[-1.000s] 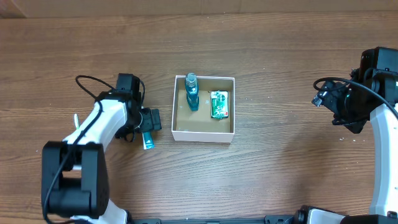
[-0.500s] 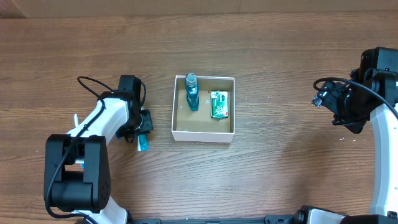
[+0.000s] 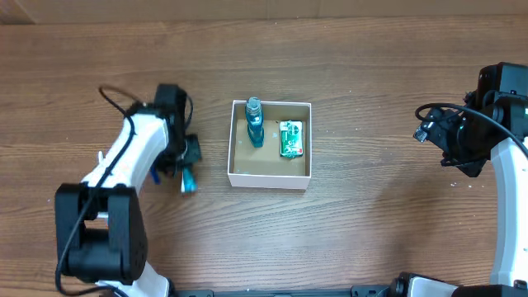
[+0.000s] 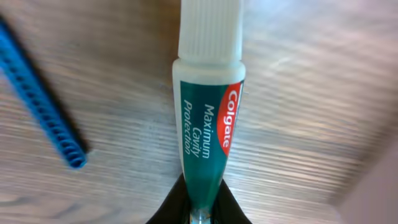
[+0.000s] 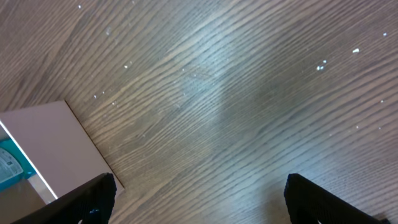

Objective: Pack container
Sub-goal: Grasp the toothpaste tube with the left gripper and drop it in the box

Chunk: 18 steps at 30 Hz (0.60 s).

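The container (image 3: 269, 178), a white-walled box with a brown floor, sits mid-table. Inside it a teal bottle (image 3: 254, 122) stands beside a green packet (image 3: 291, 138). Left of the box, my left gripper (image 3: 188, 158) is shut on the flat end of a teal and white Colgate toothpaste tube (image 3: 188, 181). In the left wrist view the tube (image 4: 208, 124) points away from the gripper (image 4: 200, 200), cap outward. A blue razor (image 4: 43, 106) lies on the wood left of the tube. My right gripper (image 3: 429, 132) stays open at the far right, with nothing between its fingers.
In the right wrist view the open right gripper (image 5: 205, 205) hangs over bare wood, with a white corner of the container (image 5: 50, 143) at the left edge. Wood tabletop (image 3: 371, 206) surrounds the box on all sides.
My left gripper has closed on the toothpaste tube and shifted slightly, the tube moving with it. The right arm and the box contents have not moved.
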Tool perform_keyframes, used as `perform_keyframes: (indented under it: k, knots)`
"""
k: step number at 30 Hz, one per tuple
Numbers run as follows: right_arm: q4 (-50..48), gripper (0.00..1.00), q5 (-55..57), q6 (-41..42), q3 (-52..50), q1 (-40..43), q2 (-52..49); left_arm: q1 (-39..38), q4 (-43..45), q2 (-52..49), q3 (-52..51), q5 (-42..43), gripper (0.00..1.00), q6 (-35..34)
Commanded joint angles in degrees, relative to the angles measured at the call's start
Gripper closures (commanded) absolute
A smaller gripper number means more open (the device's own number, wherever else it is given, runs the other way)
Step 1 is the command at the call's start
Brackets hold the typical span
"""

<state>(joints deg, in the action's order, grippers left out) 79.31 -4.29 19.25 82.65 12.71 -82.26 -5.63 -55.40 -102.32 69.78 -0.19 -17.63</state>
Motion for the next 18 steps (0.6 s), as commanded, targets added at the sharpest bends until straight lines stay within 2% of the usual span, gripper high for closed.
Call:
perform_keyframes:
  k: [1, 4, 5, 9, 15, 18]
  knots:
    - [-0.2, 0.11, -0.3, -0.7, -0.3, 0.1, 0.1, -5.2, -1.6, 9.1, 11.4, -0.4, 0.96, 3.6]
    - [-0.2, 0.11, -0.3, -0.7, -0.3, 0.1, 0.1, -13.7, 0.4, 15.1, 15.6, -0.4, 0.96, 12.2]
    - [-0.3, 0.11, -0.3, -0.7, -0.3, 0.1, 0.1, -19.0, 2.4, 16.9, 15.7, -0.5, 0.96, 18.0]
    - [-0.3, 0.11, -0.3, -0.7, -0.3, 0.1, 0.1, -28.5, 3.8, 15.0, 15.6, -0.5, 0.96, 28.8]
    - [-0.2, 0.11, -0.3, -0.7, -0.3, 0.1, 0.1, -30.7, 4.0, 3.1, 15.5, -0.4, 0.96, 29.1]
    - [-0.1, 0.11, -0.3, -0.7, -0.3, 0.1, 0.1, -30.7, 3.9, -1.9, 15.5, -0.2, 0.92, 27.6]
